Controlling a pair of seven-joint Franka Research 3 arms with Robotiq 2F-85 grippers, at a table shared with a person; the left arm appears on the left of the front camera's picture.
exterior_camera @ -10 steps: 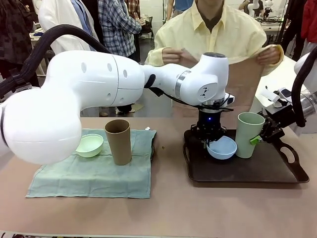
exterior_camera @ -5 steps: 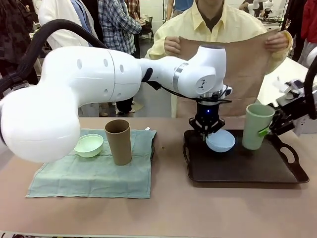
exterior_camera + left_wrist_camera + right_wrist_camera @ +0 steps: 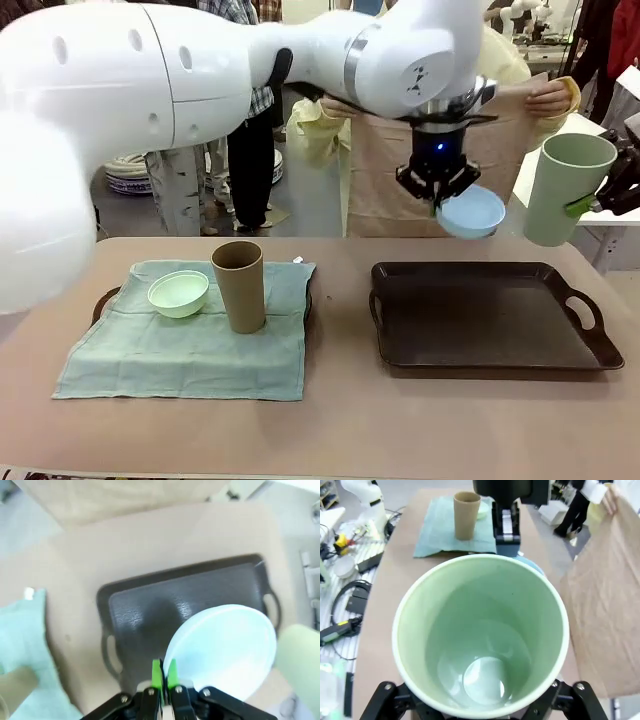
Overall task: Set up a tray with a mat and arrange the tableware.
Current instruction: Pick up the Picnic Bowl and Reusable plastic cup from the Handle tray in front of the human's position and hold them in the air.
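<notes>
So at this moment the left gripper (image 3: 437, 193) had its fingers pinched nearly together on the rim of the light blue bowl (image 3: 473, 212). In the left wrist view the green pads (image 3: 158, 674) were clamped tight on the edge with only the thin wall between them. The bowl hung tilted in the air above the dark tray (image 3: 480, 352), not touching it. The right gripper (image 3: 585, 205) had its fingers spread wide around the pale green cup (image 3: 560, 190), gripping it by the sides, upright-ish and up in the air past the tray's right end. Behind both, the person's hand (image 3: 548, 97) held up a tan mat (image 3: 505, 150) like a curtain. The brown cup (image 3: 238, 285) and mint green bowl (image 3: 179, 293) sat side by side on the green cloth (image 3: 180, 355) over on the left.
</notes>
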